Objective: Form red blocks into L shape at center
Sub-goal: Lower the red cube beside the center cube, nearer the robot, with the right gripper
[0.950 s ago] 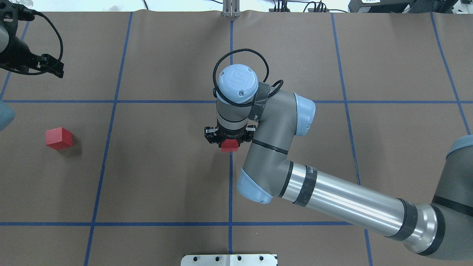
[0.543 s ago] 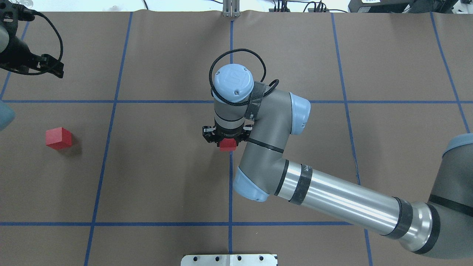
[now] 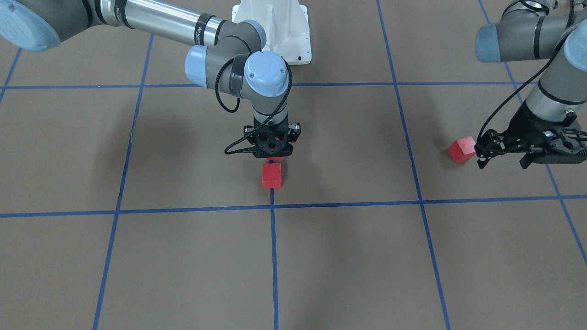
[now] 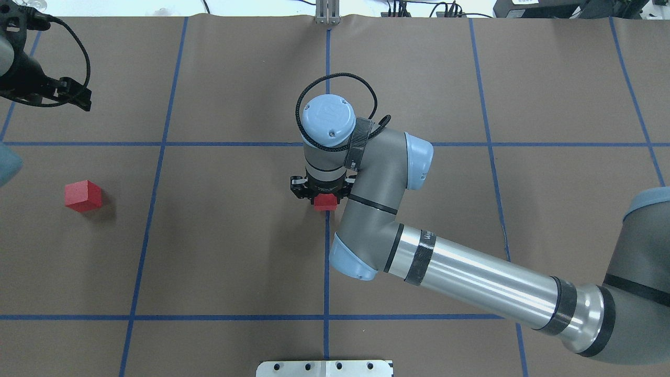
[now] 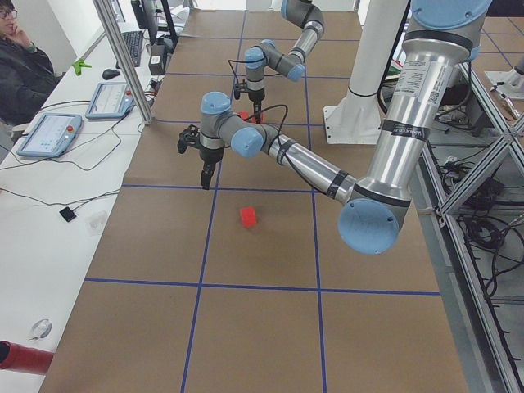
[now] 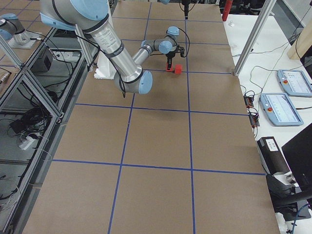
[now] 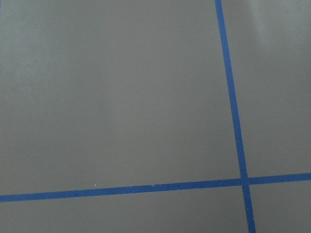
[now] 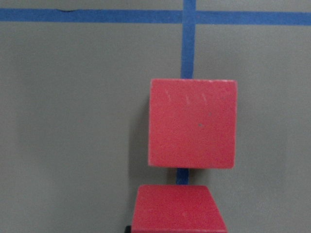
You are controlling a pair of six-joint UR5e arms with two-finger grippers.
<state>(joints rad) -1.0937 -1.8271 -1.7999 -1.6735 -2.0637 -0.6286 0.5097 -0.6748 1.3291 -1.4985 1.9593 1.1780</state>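
Catching the right pincer (image 3: 274, 155) hanging straight down over the center (image 4: 309, 235), clamping the held red block (image 8: 179, 209). Only getting that properly from the right wrist cam, also showing the resting red block (image 8: 193, 124) sitting square on the middle tape line (image 8: 188, 43) just beyond the held one, with a sliver of tape peeking between them, so not touching. Losing the resting one completely under the wrist in the overhead, just spotting the held one poking out on the robot's side.

Finding the stray red block (image 4: 82, 195) way off left, well apart from the other two. Seeing it right beside the left pincer (image 3: 503, 158) in the front cam, but getting a clear gap from the overhead. Reading that pincer as spread wide, gripping nothing. Getting only bare surface and a tape crossing from the left wrist cam.

Looking at a brown matte worktop (image 4: 235, 251) with a blue tape grid, white metal base (image 3: 275, 36) at the near edge. Picking up control tablets (image 5: 49, 135) on a white side worktop (image 5: 49, 188), aluminium posts (image 5: 123, 57), floor cables (image 5: 483, 246) and a seated person (image 5: 20, 65) from the side cams.
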